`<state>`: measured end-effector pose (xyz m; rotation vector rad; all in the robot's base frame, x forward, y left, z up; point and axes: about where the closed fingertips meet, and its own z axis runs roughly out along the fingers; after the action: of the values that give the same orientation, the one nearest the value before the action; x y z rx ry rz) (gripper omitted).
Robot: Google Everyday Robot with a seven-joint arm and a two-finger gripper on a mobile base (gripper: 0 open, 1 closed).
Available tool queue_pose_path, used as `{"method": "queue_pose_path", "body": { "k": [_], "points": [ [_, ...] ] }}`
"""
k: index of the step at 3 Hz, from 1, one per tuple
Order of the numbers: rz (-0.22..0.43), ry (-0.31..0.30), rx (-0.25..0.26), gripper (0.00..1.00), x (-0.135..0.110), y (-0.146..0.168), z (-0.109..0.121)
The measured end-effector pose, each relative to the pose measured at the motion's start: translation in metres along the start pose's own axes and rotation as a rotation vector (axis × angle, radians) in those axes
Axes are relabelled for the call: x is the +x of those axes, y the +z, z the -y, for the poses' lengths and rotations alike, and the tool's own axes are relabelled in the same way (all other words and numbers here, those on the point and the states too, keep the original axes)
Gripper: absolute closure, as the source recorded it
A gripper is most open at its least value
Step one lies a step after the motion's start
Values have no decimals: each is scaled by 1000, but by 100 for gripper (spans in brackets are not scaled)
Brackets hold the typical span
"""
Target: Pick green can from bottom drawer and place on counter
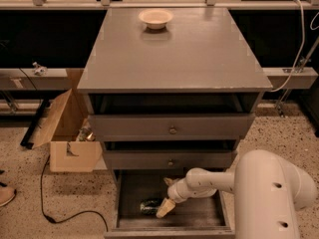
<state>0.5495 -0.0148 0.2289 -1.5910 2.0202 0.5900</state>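
Hovering low inside the bottom drawer (199,217), gripper (166,197) sits just right of the green can (149,206). Fingers (165,209) look spread, nothing pinched btwn them; lower one points down-left w/ its tip right beside the can, can't tell if touching. Can lies on its side on the drawer floor, left-centre, not lifted.

Progress: drawer is pulled out and the arm is down at the can, so approach looks about done. Grasp not yet made (my read). Left to do: close on the can, lift it clear of the drawer front, carry it up past the two upper drawers, set it on the counter (169,59).

Counter surface carries only a cream bowl (156,18) near the back edge. Cardboard box (65,138) on the floor left of the cabinet, not relevant.
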Motion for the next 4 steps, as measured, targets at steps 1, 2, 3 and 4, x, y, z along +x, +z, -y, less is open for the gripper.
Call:
{"method": "queue_pose_path", "body": {
  "k": [1,2,3,4],
  "points": [
    [-27,-9,6,0,14,27,6],
    [-60,-15,3,0,24,51,7],
    [-80,-15,-13,13,33,72,6],
    [-90,-10,-49,44,40,98,0]
  ]
}}
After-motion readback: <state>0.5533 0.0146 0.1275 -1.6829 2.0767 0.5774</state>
